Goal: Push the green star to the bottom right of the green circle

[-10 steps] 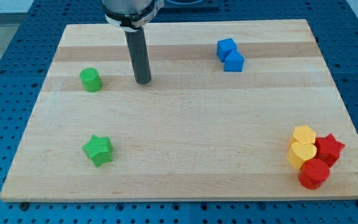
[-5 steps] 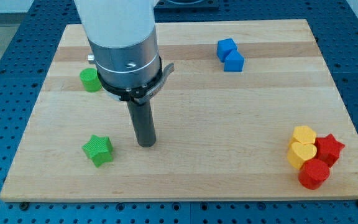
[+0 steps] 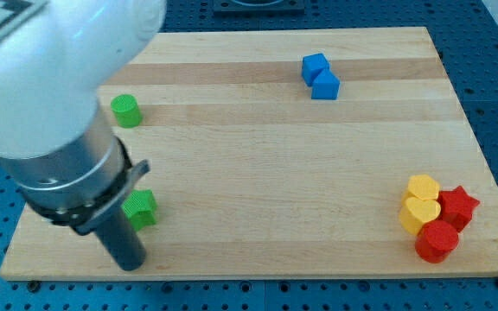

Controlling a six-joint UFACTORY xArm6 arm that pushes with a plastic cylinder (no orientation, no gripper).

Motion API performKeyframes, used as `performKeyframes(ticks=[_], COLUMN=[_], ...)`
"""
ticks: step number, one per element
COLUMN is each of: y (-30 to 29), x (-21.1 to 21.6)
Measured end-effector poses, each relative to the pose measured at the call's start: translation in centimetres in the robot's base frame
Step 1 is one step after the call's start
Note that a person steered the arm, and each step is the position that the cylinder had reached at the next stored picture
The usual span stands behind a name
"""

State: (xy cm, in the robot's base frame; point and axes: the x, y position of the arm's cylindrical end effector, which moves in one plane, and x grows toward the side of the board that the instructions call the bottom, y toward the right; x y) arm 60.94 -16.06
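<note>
The green star (image 3: 142, 208) lies near the board's lower left, its left part hidden behind my arm. The green circle (image 3: 126, 111) sits above it, near the left edge. My tip (image 3: 130, 263) rests on the board just below the green star, slightly to its left, close to the board's bottom edge. I cannot tell whether the rod touches the star.
A blue cube and a blue triangular block touch each other at the top centre-right. Two yellow blocks (image 3: 420, 204), a red star (image 3: 459, 206) and a red cylinder (image 3: 437, 241) cluster at the lower right. The wooden board's bottom edge (image 3: 258, 275) lies just under my tip.
My tip has travelled from near the green circle down the board, past the star's right side, to below and left of the green star. The blocks have not visibly moved.
</note>
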Motion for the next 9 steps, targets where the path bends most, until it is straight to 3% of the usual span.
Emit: performKeyframes(ticks=[2,3,4,5,6,7,9], y=[0.8,1.0,0.4,-0.4,4.1,6.1,4.1], x=[-9.2,-9.7,-8.5,-0.2,-0.5,-5.3,-11.1])
